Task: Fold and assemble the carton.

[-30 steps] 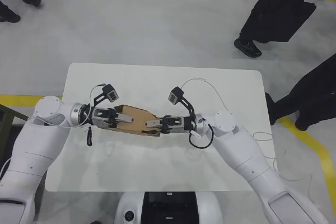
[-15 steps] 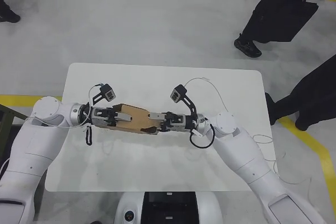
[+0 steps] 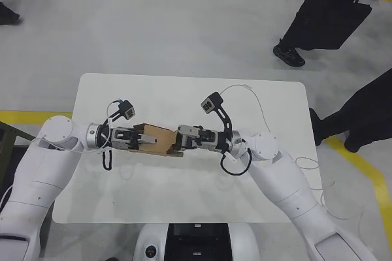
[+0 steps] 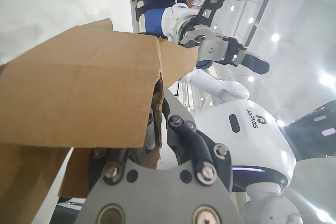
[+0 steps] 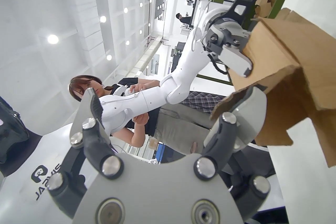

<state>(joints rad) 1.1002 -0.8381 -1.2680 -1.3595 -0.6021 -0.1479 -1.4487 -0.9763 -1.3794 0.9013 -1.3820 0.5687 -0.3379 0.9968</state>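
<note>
Partly formed, the brown carton shows creases — end flaps splayed.

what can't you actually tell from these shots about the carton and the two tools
- Top view: whether the carton rests on the table or hangs above it. The straight-down angle hides any gap.
- Left wrist view: the grip of the left tool, its tips covered by cardboard.
- Right wrist view: one tip of the right tool, behind a flap, and the carton's far side, cut off by the edge.
</note>
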